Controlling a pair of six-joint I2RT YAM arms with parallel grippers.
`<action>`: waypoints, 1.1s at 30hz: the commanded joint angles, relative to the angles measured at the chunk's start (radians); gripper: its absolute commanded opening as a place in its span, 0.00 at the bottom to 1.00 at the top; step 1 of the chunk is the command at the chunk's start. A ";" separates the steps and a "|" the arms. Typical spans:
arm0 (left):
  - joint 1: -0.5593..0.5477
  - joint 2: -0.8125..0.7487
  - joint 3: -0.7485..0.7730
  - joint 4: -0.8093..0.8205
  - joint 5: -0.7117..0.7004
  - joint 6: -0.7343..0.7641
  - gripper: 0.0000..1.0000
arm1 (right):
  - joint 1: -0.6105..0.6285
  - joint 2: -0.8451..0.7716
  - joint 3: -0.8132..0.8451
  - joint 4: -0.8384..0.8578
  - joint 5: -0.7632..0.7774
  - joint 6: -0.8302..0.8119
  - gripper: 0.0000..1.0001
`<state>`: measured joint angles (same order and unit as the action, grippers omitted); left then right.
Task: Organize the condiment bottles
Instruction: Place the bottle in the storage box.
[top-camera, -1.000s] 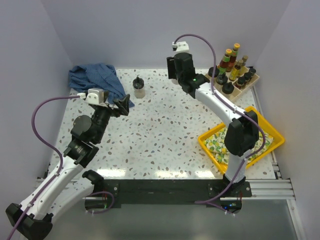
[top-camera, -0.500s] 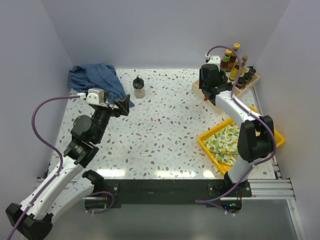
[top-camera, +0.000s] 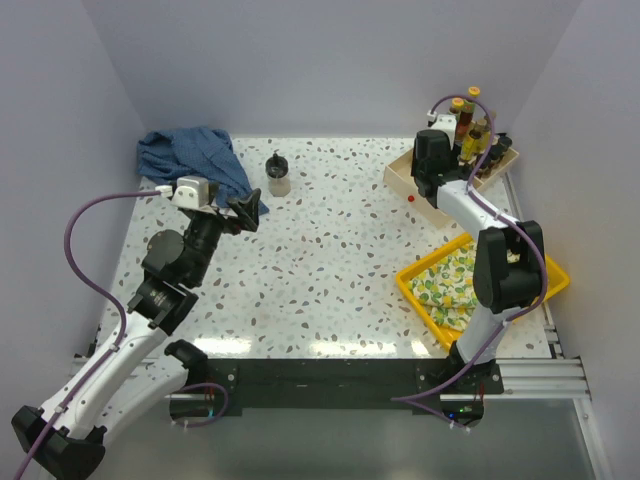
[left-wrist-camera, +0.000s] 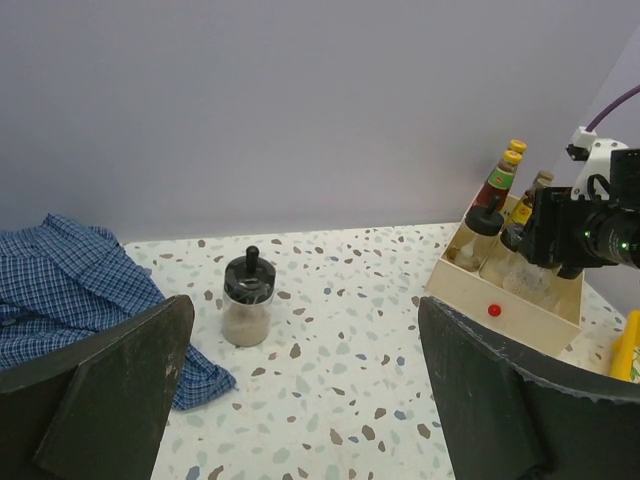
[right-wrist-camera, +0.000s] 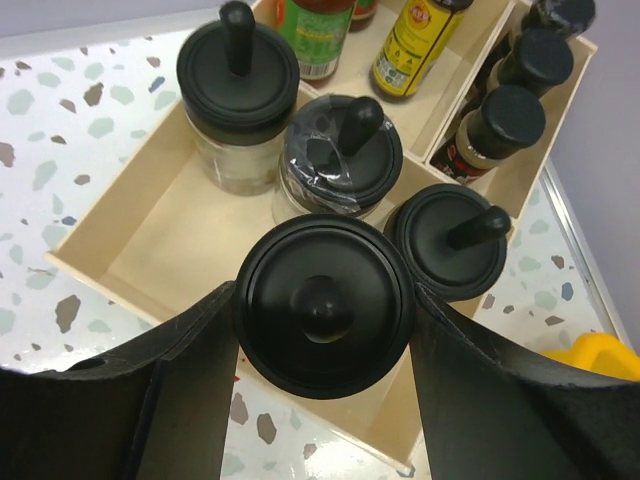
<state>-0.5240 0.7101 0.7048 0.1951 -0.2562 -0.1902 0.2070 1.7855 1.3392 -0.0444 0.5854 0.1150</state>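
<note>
My right gripper (right-wrist-camera: 322, 305) is shut on a black-lidded jar (right-wrist-camera: 322, 300), held over the front compartment of the beige divided tray (right-wrist-camera: 160, 240). In that compartment stand three other black-lidded jars (right-wrist-camera: 238, 75) (right-wrist-camera: 340, 150) (right-wrist-camera: 450, 240). Slim sauce bottles (right-wrist-camera: 415, 40) and small dark shakers (right-wrist-camera: 500, 125) fill the compartments behind. In the top view the right gripper (top-camera: 432, 165) hangs over the tray (top-camera: 402, 172). One black-lidded jar (top-camera: 278, 174) stands alone on the table and also shows in the left wrist view (left-wrist-camera: 247, 299). My left gripper (top-camera: 240, 210) is open and empty, well short of that jar.
A blue checked cloth (top-camera: 190, 155) lies at the back left, next to the lone jar. A yellow tray (top-camera: 545, 270) with a lemon-print cloth sits at the right front. The walls stand close behind and beside the beige tray.
My right arm has swung right from the table's middle back to over the beige tray, carrying the jar. The left arm has not moved.
</note>
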 joint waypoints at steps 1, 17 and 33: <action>0.004 0.002 0.005 0.041 0.012 0.009 1.00 | -0.009 0.015 0.025 0.097 0.044 0.015 0.20; 0.004 0.005 0.007 0.040 0.020 0.008 1.00 | -0.070 0.091 0.014 0.098 0.022 0.089 0.31; 0.004 0.002 0.005 0.038 0.006 0.003 1.00 | -0.075 -0.011 0.077 -0.133 -0.041 0.198 0.84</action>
<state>-0.5240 0.7158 0.7048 0.1951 -0.2394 -0.1902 0.1360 1.8751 1.3613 -0.1173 0.5575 0.2695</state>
